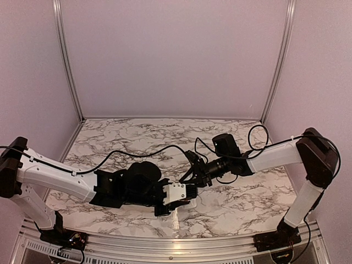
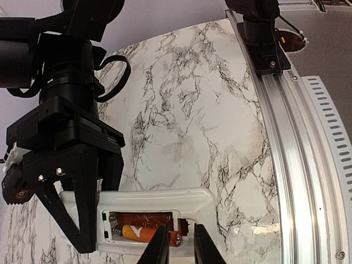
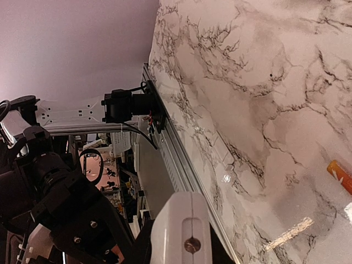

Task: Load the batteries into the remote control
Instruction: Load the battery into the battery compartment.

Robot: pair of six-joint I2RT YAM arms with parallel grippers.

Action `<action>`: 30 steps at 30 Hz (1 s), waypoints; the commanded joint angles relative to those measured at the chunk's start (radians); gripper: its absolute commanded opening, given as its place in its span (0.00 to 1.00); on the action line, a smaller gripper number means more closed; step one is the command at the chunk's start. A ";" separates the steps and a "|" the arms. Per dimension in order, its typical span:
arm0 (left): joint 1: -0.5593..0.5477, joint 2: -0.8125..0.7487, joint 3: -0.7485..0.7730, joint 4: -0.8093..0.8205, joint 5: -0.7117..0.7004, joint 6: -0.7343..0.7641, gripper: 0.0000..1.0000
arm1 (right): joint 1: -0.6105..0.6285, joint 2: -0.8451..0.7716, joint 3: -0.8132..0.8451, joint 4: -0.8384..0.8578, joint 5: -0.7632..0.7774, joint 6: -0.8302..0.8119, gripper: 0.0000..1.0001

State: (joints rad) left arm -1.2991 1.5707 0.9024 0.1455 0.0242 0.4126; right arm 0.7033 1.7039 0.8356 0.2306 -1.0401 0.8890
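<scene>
The white remote control [image 2: 165,199] is held above the marble table, back side up with its battery recess open. My right gripper [image 2: 82,214] is shut on its left end. One orange battery [image 2: 140,233] lies slanted in the near slot. My left gripper [image 2: 181,250] hovers at that battery's right end, jaws almost shut. One fingertip [image 2: 159,247] crosses over the battery and the silvery tip shows in the narrow gap. A second battery [image 3: 340,175] lies on the table. In the top view the remote control [image 1: 177,192] sits between the left gripper [image 1: 166,207] and the right gripper [image 1: 192,186].
The aluminium rail [image 2: 291,165] of the table's near edge runs just right of the remote. A small pale piece [image 1: 175,221] lies on the marble below the remote. The right arm's base [image 2: 264,38] is bolted on the rail. Cables [image 1: 143,151] loop over the table's middle.
</scene>
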 commanded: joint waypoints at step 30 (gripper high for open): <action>0.041 0.091 0.078 -0.137 -0.108 -0.043 0.09 | 0.022 -0.012 0.038 0.030 -0.023 0.004 0.00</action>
State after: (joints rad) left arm -1.2808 1.6272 0.9569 0.0929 -0.0387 0.3851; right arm 0.7090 1.7039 0.8364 0.2382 -1.0225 0.8856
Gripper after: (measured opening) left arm 0.097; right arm 0.203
